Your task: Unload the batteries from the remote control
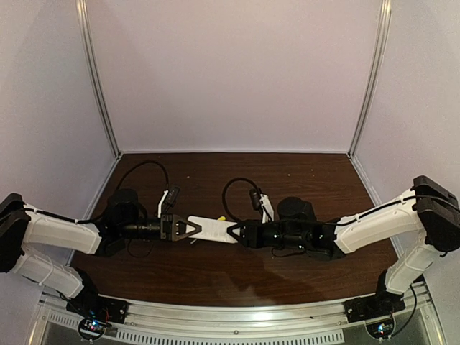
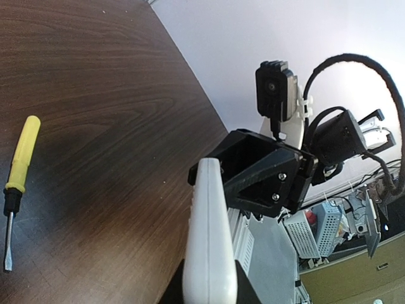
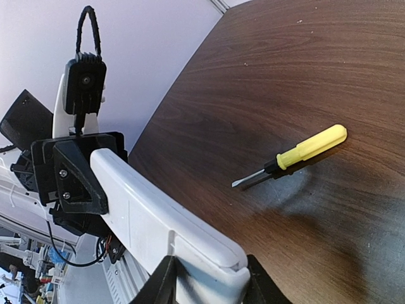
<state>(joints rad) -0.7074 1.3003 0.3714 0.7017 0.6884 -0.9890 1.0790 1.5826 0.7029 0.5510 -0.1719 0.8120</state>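
The desk (image 1: 215, 277) is dark brown wood grain, with pale panels at its back and sides. One thing lies flat on it: a screwdriver (image 3: 292, 156) with a yellow handle, black collar and thin flat-tipped blade. It sits down on the far side of where the left hand (image 1: 198, 228) and right hand (image 1: 231, 231) meet, its blade tip nearer the left hand.
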